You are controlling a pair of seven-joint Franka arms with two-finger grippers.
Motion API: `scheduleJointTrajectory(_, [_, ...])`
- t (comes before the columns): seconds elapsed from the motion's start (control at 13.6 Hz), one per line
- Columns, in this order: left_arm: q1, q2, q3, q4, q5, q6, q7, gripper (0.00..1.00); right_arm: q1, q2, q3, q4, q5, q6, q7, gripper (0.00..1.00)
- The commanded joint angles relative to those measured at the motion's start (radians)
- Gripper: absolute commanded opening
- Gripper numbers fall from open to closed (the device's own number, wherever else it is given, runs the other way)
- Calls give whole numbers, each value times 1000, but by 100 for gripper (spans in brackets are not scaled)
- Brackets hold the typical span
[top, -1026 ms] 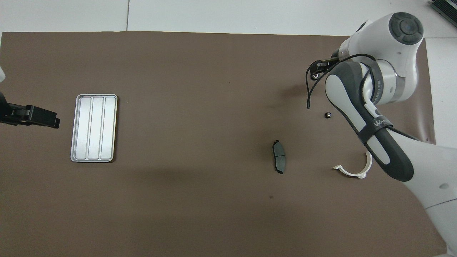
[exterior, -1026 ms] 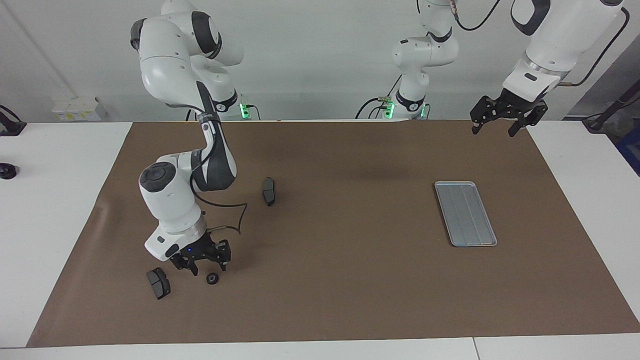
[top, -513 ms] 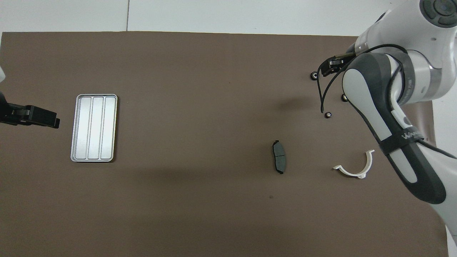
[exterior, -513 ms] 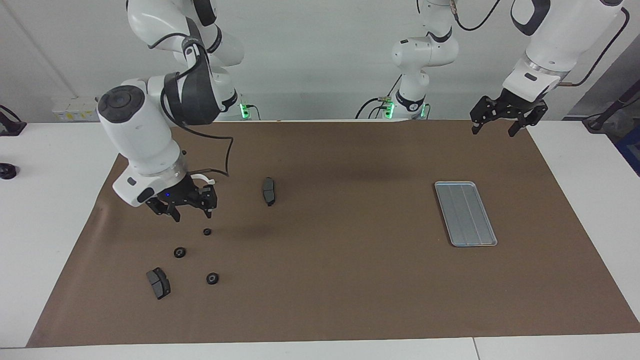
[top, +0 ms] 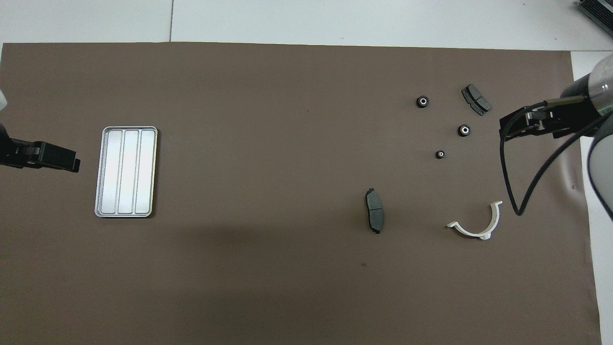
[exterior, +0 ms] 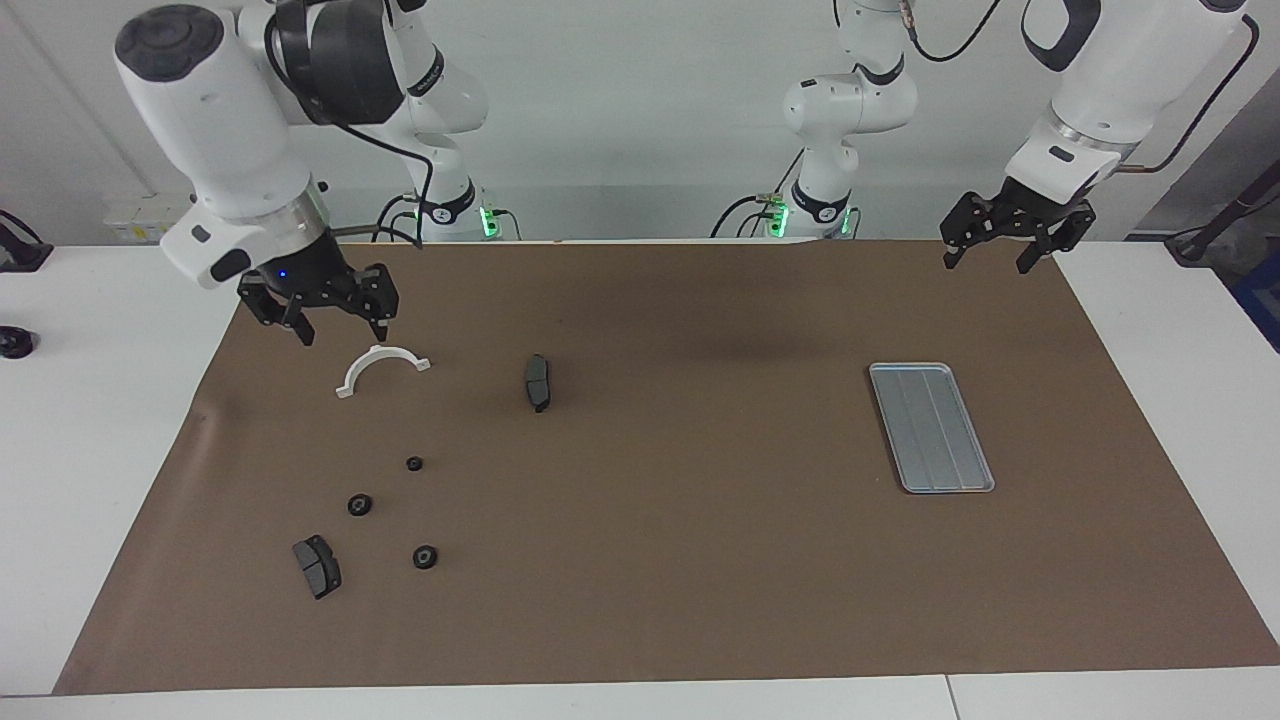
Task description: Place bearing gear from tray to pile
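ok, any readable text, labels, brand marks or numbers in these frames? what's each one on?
None readable.
Tray: bare ribbed metal, no marking.
Three bearing gears, two brake pads, white half-ring clamp: no print visible.
Right gripper and left gripper: no legible lettering on either.
Brown mat: plain.

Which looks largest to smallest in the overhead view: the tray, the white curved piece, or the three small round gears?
1. tray
2. white curved piece
3. three small gears, clustered together; too alike in size to rank among themselves.
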Motion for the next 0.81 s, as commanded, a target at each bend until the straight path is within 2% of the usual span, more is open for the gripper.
scheduleJointTrajectory(0.0, [11,-8,-7,-6,10,-9,1,100,-19,-51,7,-83,23,-16,22,100])
scheduleJointTrajectory(0.15, [11,-8,-7,-6,10,-9,1,100,-18,-65,7,-109,32,-13,25,100])
scheduleJointTrajectory(0.44, [11,-8,-7,-6,10,-9,1,100,31,-88,22,-145,47,-10,177,100])
scheduleJointTrajectory(0.73, [11,-8,-7,-6,10,-9,1,100,32,-91,22,-152,47,-13,182,100])
